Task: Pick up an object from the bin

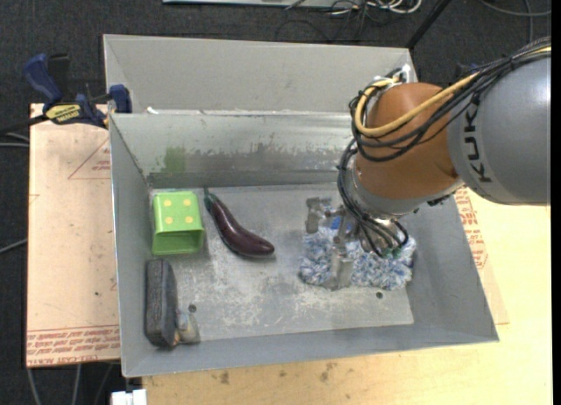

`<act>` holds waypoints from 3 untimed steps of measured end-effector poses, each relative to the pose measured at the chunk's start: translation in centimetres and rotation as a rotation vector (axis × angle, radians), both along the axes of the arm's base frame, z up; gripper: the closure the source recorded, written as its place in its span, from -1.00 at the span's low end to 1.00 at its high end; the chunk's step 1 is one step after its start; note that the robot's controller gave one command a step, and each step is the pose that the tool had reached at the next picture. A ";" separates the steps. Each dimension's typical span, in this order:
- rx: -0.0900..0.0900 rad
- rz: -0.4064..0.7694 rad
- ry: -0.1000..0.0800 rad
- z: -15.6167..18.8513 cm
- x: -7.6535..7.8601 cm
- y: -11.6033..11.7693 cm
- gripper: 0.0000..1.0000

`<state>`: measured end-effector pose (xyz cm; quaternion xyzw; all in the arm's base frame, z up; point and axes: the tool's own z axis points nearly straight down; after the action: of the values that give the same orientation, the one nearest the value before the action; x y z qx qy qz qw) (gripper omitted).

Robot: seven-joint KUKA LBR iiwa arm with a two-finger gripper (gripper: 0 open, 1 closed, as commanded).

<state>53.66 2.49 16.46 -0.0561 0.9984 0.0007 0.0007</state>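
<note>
My gripper (329,245) hangs low at the right of the bin floor, under the orange wrist cover. One metal finger stands at the upper left of a crumpled blue-and-white cloth (386,267), the other presses down into the cloth's left part. The fingers stand apart with cloth folds between and around them. Left of the gripper lies a dark purple eggplant (235,229), curved, on the bin floor.
A green cube with yellow dots (177,221) sits at the left wall. Below it a long dark grey brush-like block (161,301) lies along the left edge. The arm reaches in from the right and hides the cloth's upper part.
</note>
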 end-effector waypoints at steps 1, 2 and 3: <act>-0.002 -0.007 -0.002 -2.8 2.4 -1.2 -1.00; 0.000 0.034 0.001 -8.1 1.6 -5.3 1.00; 0.000 0.034 0.002 -8.1 1.6 -5.3 1.00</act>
<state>55.30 -2.84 8.32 -0.0729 0.9973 0.0008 -0.0001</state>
